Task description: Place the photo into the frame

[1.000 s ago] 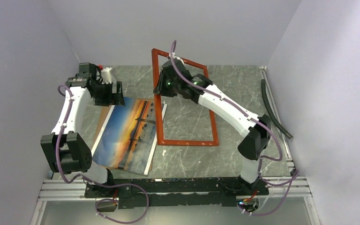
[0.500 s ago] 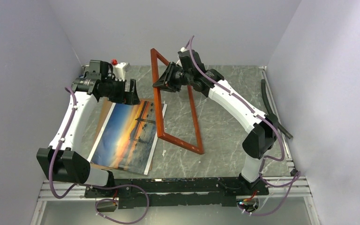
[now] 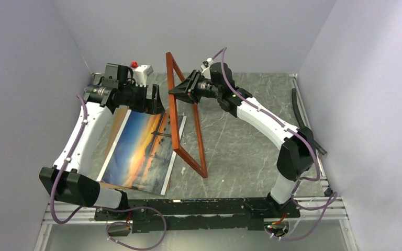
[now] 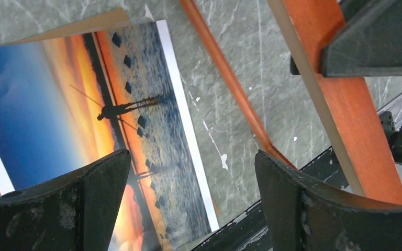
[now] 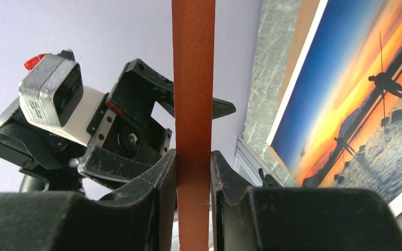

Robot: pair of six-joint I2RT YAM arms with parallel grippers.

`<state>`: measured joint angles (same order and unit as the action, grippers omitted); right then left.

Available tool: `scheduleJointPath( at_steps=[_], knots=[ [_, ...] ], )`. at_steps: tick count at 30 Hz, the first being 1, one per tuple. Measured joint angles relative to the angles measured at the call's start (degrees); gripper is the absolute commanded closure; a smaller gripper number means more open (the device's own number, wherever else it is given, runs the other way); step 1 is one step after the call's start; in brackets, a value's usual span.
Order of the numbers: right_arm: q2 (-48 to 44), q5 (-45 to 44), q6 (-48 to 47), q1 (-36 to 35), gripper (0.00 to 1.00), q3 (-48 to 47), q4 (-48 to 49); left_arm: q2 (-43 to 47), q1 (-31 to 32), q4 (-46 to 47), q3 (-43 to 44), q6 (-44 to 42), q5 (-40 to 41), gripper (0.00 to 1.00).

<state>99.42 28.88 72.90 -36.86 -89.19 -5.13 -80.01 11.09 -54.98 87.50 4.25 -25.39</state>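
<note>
The frame (image 3: 174,120), red-orange and narrow, is held tilted up in the air over mid-table. My right gripper (image 3: 181,90) is shut on its upper rail; the rail (image 5: 192,78) is pinched between both fingers of the right gripper (image 5: 193,157). The photo (image 3: 136,151), an orange sunset print with a white border, lies flat left of the frame. My left gripper (image 3: 154,102) hovers above the photo's far end, just left of the frame, open and holding nothing. In the left wrist view the left gripper (image 4: 191,157) has the photo (image 4: 84,120) and frame rails (image 4: 345,104) beyond it.
A brown backing board (image 3: 116,121) lies under the photo, showing along its left side. A black hose (image 3: 306,123) runs by the right wall. An aluminium rail (image 3: 188,208) carries the arm bases at the near edge. Walls close in on three sides.
The right gripper has swung the frame up from nearly flat to steeply tilted in the air, turning it toward the left. The left gripper has moved right toward the frame, still open.
</note>
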Motion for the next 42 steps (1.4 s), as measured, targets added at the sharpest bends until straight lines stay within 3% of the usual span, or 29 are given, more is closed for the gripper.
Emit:
scheduleJointPath(
  at_steps=[4, 14, 22, 30, 42],
  knots=[
    [-0.7, 1.1, 1.8, 1.0, 0.48, 1.0, 2.7, 0.0, 2.1, 1.2, 0.8, 1.4, 0.0, 0.06],
    [-1.2, 3.4, 0.2, 2.6, 0.31, -0.1, -0.1, -3.2, 7.5, 2.8, 5.7, 3.5, 1.1, 0.06],
    [-2.5, 4.6, -4.2, 6.7, 0.30, -2.8, -9.3, -7.8, 12.7, 4.5, 10.8, 4.2, 3.2, 0.06],
    [-0.6, 4.4, -17.5, 10.3, 0.28, -19.6, -27.6, -13.7, 15.1, 5.2, 15.8, 4.2, 6.1, 0.06],
    [-3.7, 8.8, -28.2, 12.2, 0.18, -13.1, -36.2, -18.6, 15.3, 7.3, 19.3, 4.3, 8.4, 0.06]
  ],
)
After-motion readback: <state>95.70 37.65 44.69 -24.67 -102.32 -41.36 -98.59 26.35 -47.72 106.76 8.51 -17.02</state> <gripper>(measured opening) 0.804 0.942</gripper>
